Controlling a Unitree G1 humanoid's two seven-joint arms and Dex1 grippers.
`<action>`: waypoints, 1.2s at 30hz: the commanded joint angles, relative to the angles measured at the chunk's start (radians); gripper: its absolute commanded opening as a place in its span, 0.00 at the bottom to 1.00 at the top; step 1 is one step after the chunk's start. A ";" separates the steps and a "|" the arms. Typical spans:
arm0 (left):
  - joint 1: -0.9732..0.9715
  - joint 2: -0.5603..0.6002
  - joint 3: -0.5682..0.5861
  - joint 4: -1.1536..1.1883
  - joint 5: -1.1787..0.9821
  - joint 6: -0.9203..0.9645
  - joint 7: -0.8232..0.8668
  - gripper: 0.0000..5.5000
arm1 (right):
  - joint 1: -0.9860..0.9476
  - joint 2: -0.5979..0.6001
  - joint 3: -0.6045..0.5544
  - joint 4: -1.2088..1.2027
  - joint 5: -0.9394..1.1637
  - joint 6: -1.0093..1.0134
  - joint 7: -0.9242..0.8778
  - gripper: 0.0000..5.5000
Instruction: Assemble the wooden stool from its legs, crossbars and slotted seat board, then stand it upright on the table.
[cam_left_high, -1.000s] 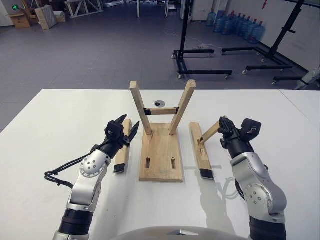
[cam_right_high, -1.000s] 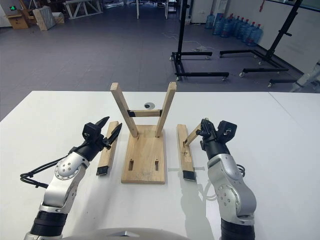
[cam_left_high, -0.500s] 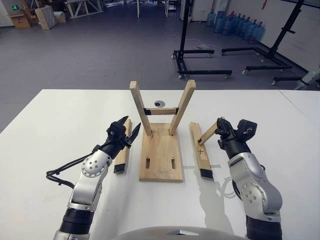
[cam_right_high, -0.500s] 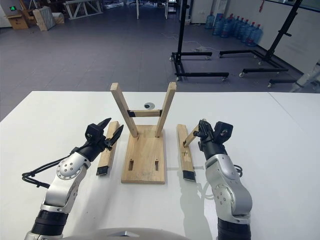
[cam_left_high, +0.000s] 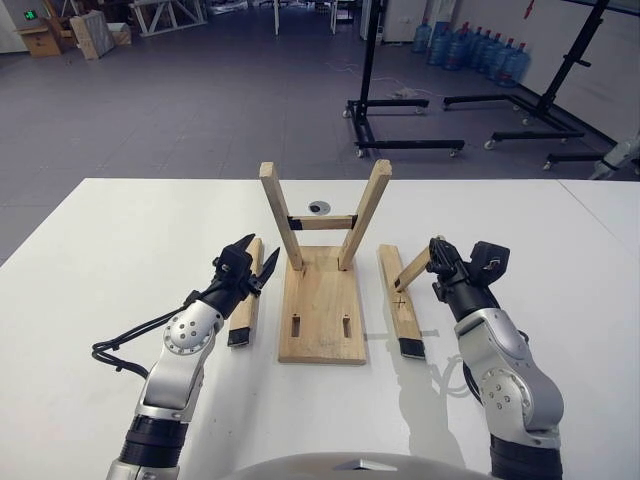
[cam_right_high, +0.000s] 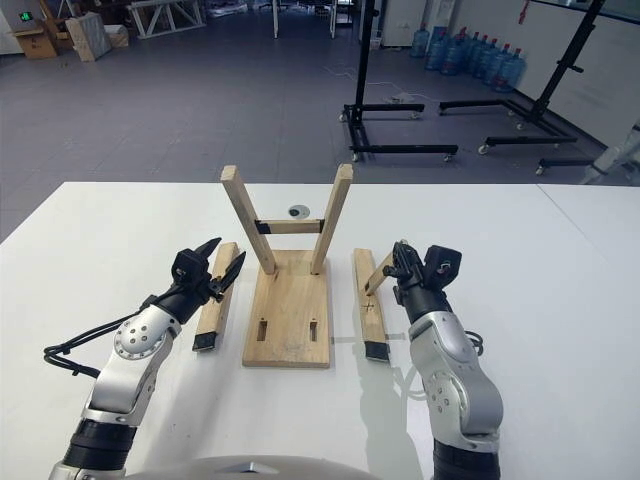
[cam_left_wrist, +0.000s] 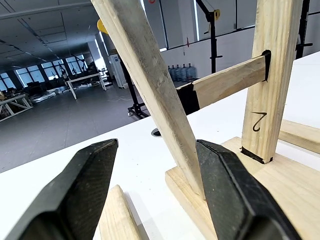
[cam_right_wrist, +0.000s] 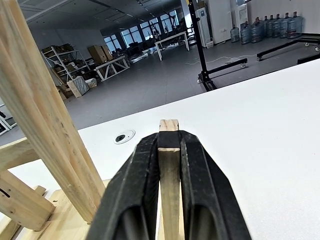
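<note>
— Where's the stool?
— Seat board (cam_left_high: 322, 310) sits mid-desk (cam_left_high: 120, 260), with one leg pair (cam_left_high: 281, 225) slotted upright at its far end.
— And the hands?
— Your right hand (cam_left_high: 434, 249) pinches the crossbar (cam_left_high: 415, 268) of the right leg (cam_left_high: 402, 312). Your left hand (cam_left_high: 258, 248) gapes over the left leg (cam_left_high: 243, 310). Next, likely: join them.

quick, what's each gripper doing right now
Left gripper: open, holding nothing, over a loose leg.
Right gripper: shut on the crossbar.

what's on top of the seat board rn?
On the seat board: two upright legs at its far end, joined by a crossbar. Near slots are empty. Leg ends inside the board are hidden.
</note>
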 joint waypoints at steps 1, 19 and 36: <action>-0.010 0.008 -0.006 0.005 0.007 -0.002 -0.007 0.51 | 0.032 0.002 0.006 0.032 -0.032 0.042 -0.018 0.07; -0.020 -0.001 -0.011 0.029 0.019 -0.014 0.001 0.51 | 0.056 -0.109 0.117 0.115 -0.236 0.032 0.080 0.07; -0.016 -0.026 -0.006 0.066 0.033 -0.042 0.037 0.51 | -0.022 -0.130 0.037 0.131 -0.165 0.027 0.202 0.35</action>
